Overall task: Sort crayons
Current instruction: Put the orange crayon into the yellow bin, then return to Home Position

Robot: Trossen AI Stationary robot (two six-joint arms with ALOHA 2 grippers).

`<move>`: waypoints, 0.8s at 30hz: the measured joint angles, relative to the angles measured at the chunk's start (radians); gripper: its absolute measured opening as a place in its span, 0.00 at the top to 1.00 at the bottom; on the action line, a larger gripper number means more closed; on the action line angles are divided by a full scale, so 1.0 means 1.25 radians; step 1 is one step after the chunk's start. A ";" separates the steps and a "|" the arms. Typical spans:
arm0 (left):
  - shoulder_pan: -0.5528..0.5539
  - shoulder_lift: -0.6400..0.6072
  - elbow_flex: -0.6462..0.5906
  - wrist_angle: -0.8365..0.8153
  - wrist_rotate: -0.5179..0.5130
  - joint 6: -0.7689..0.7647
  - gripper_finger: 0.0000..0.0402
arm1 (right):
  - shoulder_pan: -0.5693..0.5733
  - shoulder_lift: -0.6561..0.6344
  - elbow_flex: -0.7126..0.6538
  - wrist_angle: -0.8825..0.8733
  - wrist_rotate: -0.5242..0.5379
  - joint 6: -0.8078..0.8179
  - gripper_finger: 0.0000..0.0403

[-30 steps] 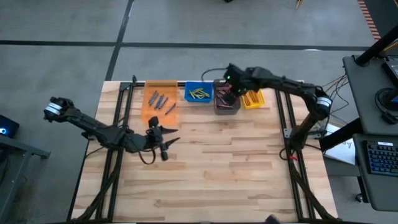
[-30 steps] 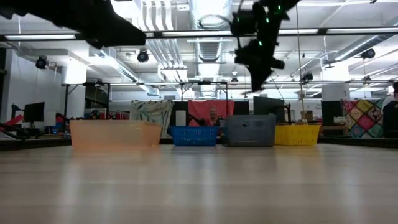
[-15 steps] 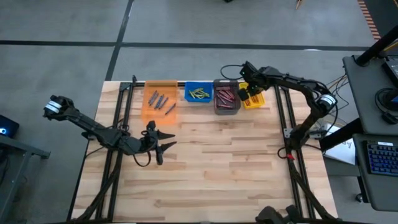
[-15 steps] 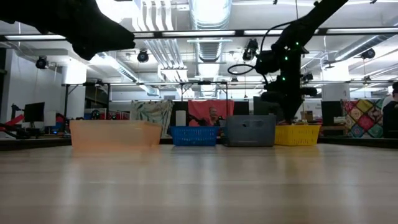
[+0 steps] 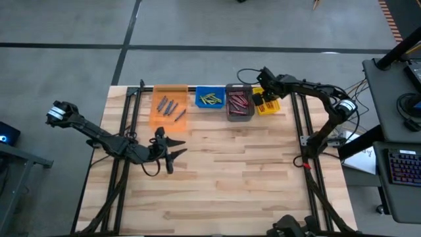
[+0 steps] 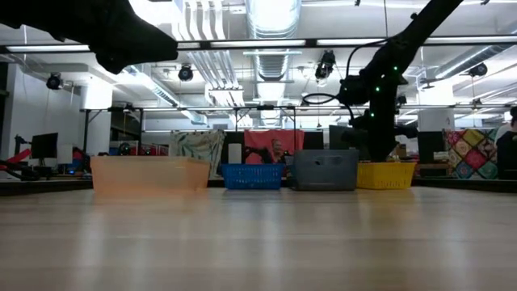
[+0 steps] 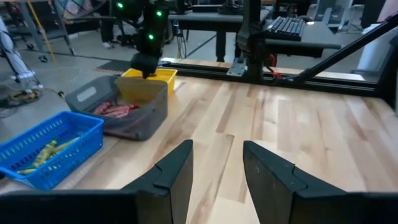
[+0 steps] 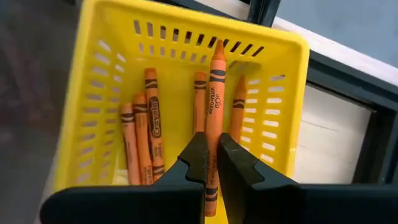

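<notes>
My right gripper (image 8: 211,146) hangs over the yellow bin (image 8: 298,81) at the table's far right, shut on an orange crayon (image 8: 214,93). Several more orange crayons (image 8: 146,137) lie on that bin's floor. Red crayons fill the grey bin (image 5: 240,105), green-yellow ones lie in the blue bin (image 5: 210,99), and blue ones lie in the orange bin (image 5: 169,108). My left gripper (image 7: 217,155) is open with nothing between its fingers, above the bare tabletop near the orange bin (image 5: 174,153). My right gripper pinches the orange crayon's rear half (image 8: 212,140) between its two fingers. The fingers slant steeply down from above and lie along the crayon. The pointed end (image 8: 217,50) sticks out past the fingertips into the yellow bin; whether it touches the bin I cannot tell.
The four bins stand in a row along the table's far edge. Black frame rails (image 5: 125,131) run down both sides of the wooden tabletop (image 5: 230,171), which spreads wide in front of the bins. A desk with a keyboard (image 5: 401,164) stands beyond the right side.
My right gripper has swung from above the grey bin toward the table's right edge and sunk down over the yellow bin, staying shut.
</notes>
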State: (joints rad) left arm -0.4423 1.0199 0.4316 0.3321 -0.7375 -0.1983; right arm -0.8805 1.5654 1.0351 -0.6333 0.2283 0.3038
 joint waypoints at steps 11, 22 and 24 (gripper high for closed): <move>0.001 0.000 0.000 0.000 -0.019 0.008 0.69 | -0.003 0.000 -0.021 0.017 -0.002 0.000 0.95; 0.001 0.000 0.000 0.001 -0.019 0.009 0.69 | -0.001 -0.009 0.004 0.014 -0.023 -0.006 0.79; 0.001 -0.002 0.000 -0.001 -0.031 0.029 0.69 | 0.008 -0.025 0.008 0.019 -0.030 -0.010 0.79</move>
State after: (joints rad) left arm -0.4416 1.0179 0.4316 0.3306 -0.7765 -0.1616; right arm -0.8709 1.5341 1.0454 -0.6095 0.1913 0.2910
